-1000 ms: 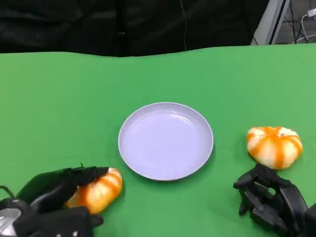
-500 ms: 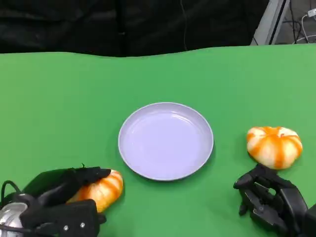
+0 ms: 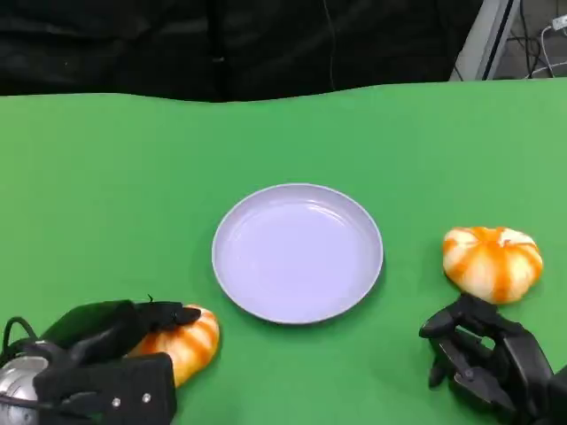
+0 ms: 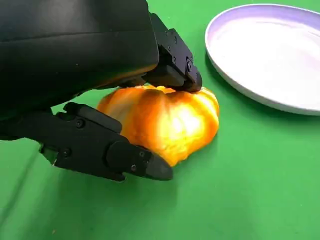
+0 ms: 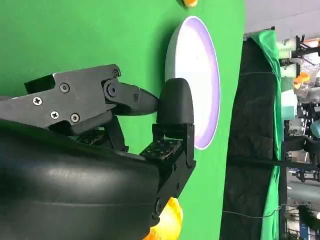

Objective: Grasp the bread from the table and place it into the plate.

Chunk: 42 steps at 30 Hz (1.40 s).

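A round orange-and-white striped bread (image 3: 188,340) lies on the green table near its front left; the left wrist view shows this bread (image 4: 167,117) up close. My left hand (image 3: 102,359) is still open around it, with fingers (image 4: 172,62) over its top and the thumb (image 4: 107,150) against its side. It still touches the cloth. The pale lilac plate (image 3: 297,252) sits mid-table, just beyond that bread, and holds nothing. My right hand (image 3: 483,359) hovers at the front right, fingers loosely bent around nothing.
A second striped bread (image 3: 493,262) lies right of the plate, just beyond my right hand. The green cloth ends at a black backdrop along the far edge. The plate (image 5: 195,65) only looks upright in the turned right wrist view.
My left hand's fingers have settled lower over the bread and its wrist has come further into view. The plate, the right bread and my right hand have not moved.
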Tool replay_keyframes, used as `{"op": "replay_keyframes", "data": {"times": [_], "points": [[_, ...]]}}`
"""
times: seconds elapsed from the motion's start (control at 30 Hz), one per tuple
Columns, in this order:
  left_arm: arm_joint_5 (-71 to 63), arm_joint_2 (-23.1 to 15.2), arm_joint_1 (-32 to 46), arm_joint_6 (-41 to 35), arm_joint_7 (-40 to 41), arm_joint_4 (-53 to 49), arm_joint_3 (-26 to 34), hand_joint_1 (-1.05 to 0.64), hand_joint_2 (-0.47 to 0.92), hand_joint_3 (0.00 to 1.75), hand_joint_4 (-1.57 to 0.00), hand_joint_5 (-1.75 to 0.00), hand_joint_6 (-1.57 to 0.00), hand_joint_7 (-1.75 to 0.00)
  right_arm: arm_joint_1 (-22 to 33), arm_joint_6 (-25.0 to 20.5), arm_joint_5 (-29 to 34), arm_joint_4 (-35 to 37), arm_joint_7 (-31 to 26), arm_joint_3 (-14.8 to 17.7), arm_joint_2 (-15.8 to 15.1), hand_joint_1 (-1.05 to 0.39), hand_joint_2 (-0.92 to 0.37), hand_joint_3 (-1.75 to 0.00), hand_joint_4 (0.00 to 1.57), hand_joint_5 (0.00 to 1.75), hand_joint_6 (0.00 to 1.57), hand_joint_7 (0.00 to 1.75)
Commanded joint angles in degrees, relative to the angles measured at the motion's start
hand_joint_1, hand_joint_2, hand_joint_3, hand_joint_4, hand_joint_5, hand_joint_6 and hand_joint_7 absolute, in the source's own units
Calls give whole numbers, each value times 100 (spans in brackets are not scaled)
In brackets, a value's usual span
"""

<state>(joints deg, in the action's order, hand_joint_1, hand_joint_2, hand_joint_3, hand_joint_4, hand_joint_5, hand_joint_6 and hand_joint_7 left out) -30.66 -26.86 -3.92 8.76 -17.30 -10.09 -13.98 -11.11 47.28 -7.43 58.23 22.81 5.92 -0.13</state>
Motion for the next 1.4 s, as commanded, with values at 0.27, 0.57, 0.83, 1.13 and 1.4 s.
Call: {"op": "replay_keyframes", "data": {"times": [0.27, 0.57, 0.83, 1.13, 1.4], "points": [[-209, -85, 142, -130, 195, -12, -104, -5, 92, 7, -63, -5, -55, -2, 63, -6, 25, -5, -23, 14, -45, -28, -92, -53, 74, 175, 67, 142], [-593, 173, 91, 200, 1630, -661, -214, -2, 92, 6, -131, -7, -121, -7, 77, -15, 39, -33, -49, 7, -53, -28, -92, -53, 73, 175, 67, 142], [-530, 331, 34, 453, 2366, -1107, -213, -10, 92, 17, -107, -99, -135, -6, 60, -28, -16, -8, 22, 28, -50, -27, -92, -53, 73, 175, 67, 141], [-525, 442, 143, 448, 2931, -892, -108, -10, 89, 14, -76, -167, -137, -13, 72, 9, 39, -2, -46, 14, -51, -28, -92, -52, 72, 175, 67, 142], [-540, 429, 303, 166, 2874, -372, -23, -9, 92, 9, -74, -168, -132, -18, 67, -7, 50, -13, -64, -2, -46, -29, -92, -52, 73, 175, 67, 141]]}}
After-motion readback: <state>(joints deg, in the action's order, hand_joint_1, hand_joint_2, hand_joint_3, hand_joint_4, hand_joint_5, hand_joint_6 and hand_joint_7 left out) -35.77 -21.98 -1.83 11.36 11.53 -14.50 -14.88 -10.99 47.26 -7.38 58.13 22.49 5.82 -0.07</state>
